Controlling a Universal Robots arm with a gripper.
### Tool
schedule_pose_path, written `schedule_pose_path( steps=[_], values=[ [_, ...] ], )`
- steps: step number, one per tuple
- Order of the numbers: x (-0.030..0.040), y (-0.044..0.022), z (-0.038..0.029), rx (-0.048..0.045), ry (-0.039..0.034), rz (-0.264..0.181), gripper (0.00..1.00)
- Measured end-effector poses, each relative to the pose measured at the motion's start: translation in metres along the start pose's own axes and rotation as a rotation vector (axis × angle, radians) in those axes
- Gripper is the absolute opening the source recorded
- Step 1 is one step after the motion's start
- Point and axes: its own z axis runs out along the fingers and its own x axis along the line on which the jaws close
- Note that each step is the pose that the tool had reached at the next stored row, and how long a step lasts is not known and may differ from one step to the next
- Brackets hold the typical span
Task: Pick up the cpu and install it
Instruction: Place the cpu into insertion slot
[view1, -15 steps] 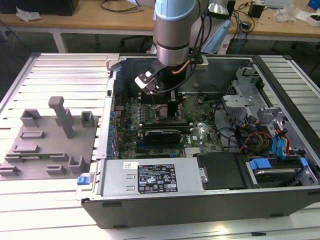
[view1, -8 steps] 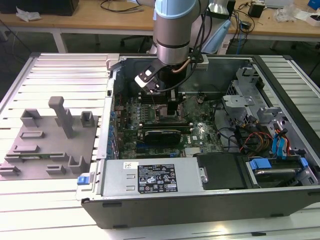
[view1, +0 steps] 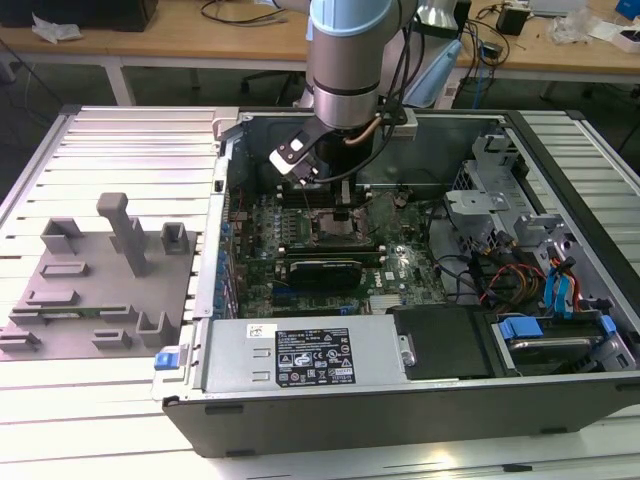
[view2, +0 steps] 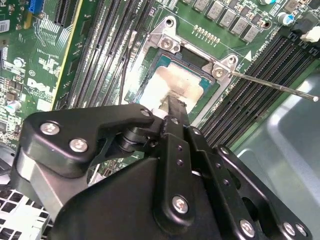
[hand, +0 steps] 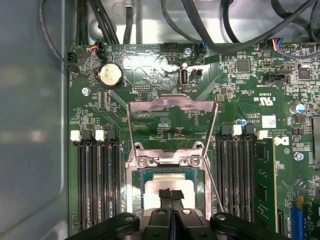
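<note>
Gripper (hand: 171, 193) pinched shut, tips resting on cpu (hand: 154, 186) lying in open socket (hand: 170, 161), far half of case (view1: 420, 415). Keep it square, press gently, steer clear of lever (view2: 272, 86).
</note>
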Motion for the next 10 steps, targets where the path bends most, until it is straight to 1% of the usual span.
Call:
schedule_pose_path(
  steps=[2,3,5,10],
  values=[
    [0.0000,0.0000,-0.0002,0.0001,0.0000,0.000,0.11],
    [0.0000,0.0000,-0.0002,0.0031,0.0000,0.000,0.11],
    [0.0000,0.0009,-0.0001,0.0420,-0.0013,0.000,0.11],
    [0.0001,0.0037,0.0013,0.0421,-0.0012,0.000,0.11]
  ],
)
